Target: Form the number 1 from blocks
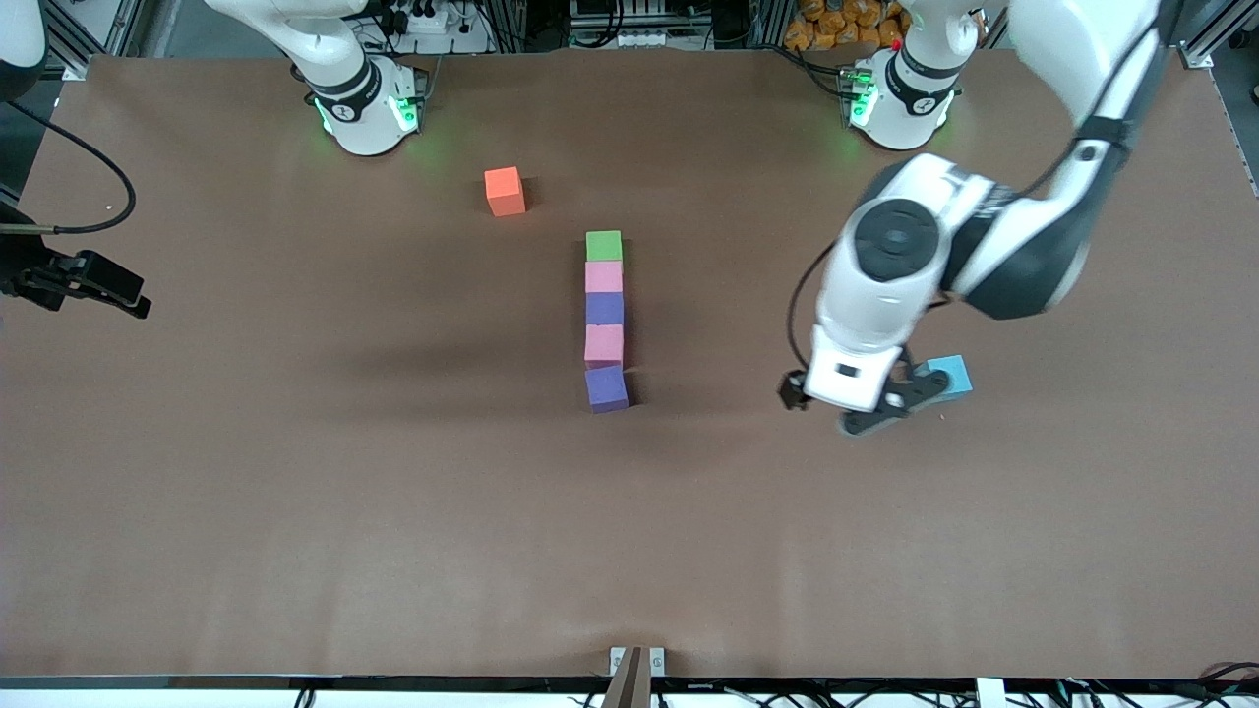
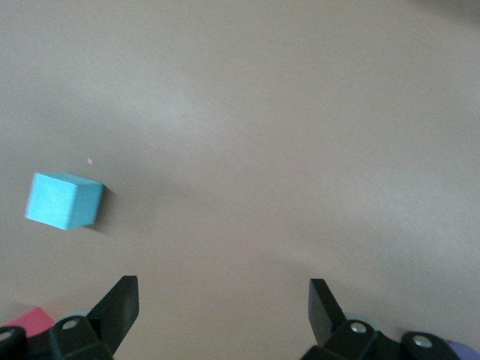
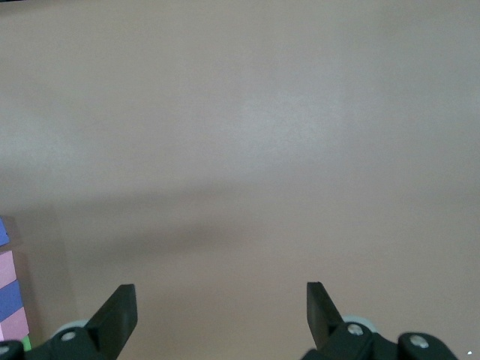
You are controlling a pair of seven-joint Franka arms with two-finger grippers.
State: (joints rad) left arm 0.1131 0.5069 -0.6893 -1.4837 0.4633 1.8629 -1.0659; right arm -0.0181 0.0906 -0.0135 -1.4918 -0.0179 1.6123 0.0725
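Five blocks (image 1: 605, 321) sit in a column at frame centre; left tool (image 1: 854, 398) hangs wide open at right, right tool (image 3: 217, 315) wide, empty.

light blue cube (image 1: 952, 375): partly hidden by my left gripper (image 1: 858, 405)
blocks (image 3: 13, 296): my right wrist view cuts them at the edge
red cube (image 2: 31, 321): only a corner shows

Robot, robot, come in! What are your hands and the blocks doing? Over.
Left gripper open, empty, beside light blue foam cube. Right gripper open, empty. Five foam blocks lined up. Nothing blocking.
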